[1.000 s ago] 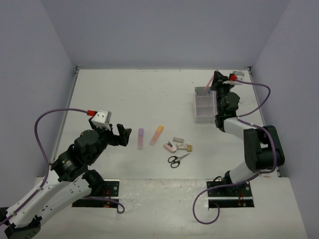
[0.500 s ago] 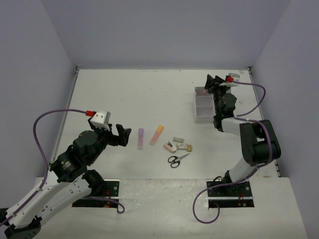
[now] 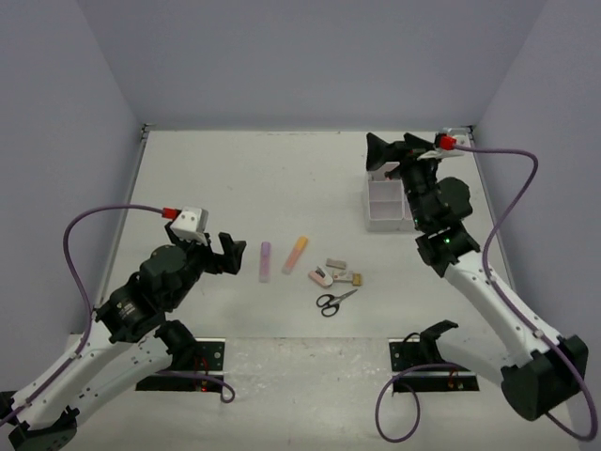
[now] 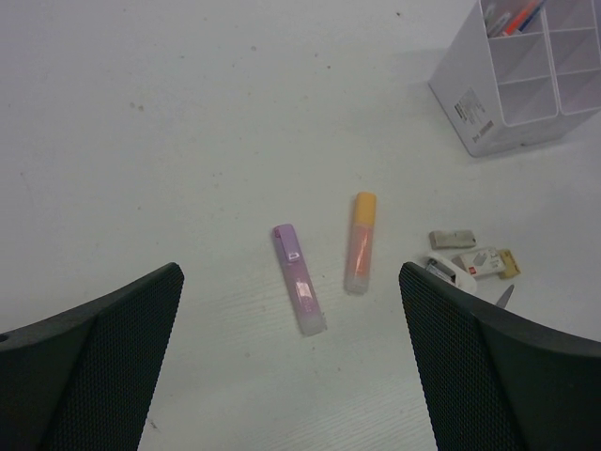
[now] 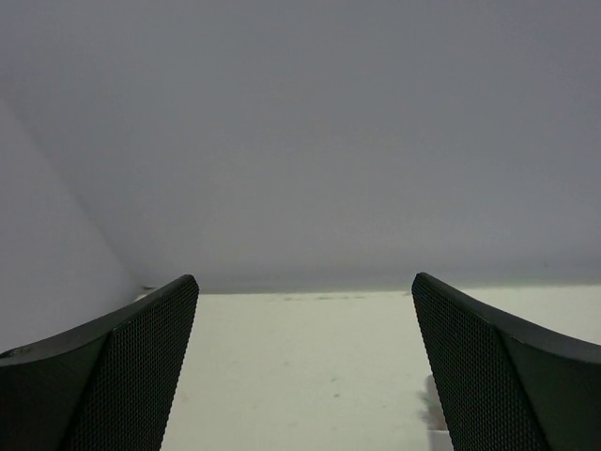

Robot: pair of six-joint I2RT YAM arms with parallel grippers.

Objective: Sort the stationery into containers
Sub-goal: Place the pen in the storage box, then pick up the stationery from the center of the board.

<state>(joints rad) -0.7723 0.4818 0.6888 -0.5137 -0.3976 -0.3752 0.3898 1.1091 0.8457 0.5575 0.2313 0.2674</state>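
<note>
The white six-compartment organiser box stands at the back right, with thin pens leaning in a far compartment. Loose on the table lie a lilac highlighter, an orange-peach highlighter, small erasers and clips and black-handled scissors. My left gripper hangs open just left of the lilac highlighter. My right gripper is open and empty above the box's far end, facing the back wall.
Grey walls close the table at the back and on both sides. The box sits near the right wall. Purple cables loop off both arms. The wide left and far part of the table carries no objects.
My right gripper went from shut to wide open, and its arm lifted and swung so the jaws now point at the back wall above the box. The left arm has not moved.
</note>
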